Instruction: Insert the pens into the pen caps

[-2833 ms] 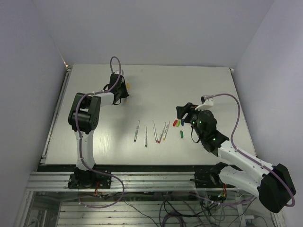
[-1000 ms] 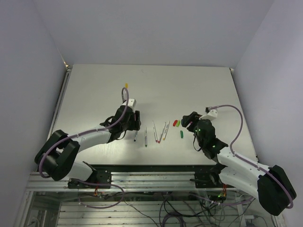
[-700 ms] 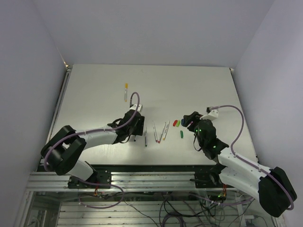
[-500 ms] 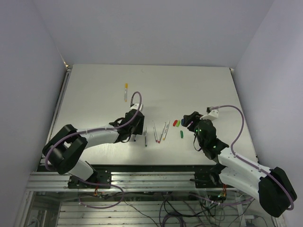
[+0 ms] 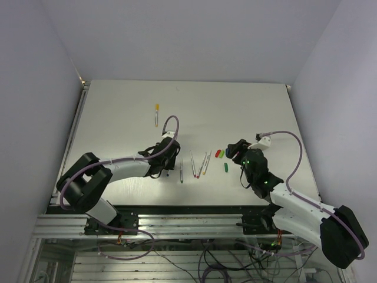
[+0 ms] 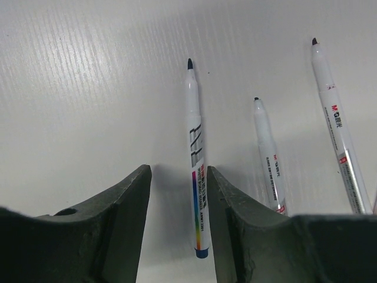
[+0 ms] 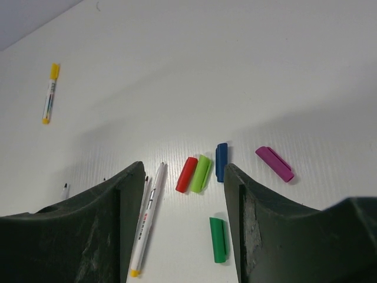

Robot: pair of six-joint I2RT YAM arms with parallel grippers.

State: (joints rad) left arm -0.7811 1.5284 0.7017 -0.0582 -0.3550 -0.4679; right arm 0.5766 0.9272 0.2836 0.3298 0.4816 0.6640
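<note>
A: Which step?
B: Picking up a pen. It lies on the desk between the left jaws, which are half open and empty.
A: Next?
B: I'd close on it; the right jaws gape, empty, over the caps.

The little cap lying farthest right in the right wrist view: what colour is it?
That cap is magenta, seen most clearly in the right wrist view.

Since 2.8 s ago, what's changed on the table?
The left end effector left the yellow-capped pen at the far side and swung back near; it now straddles the leftmost pen, open. The right end effector shifted slightly nearer, open over the caps. The other pens and caps stayed put.
</note>
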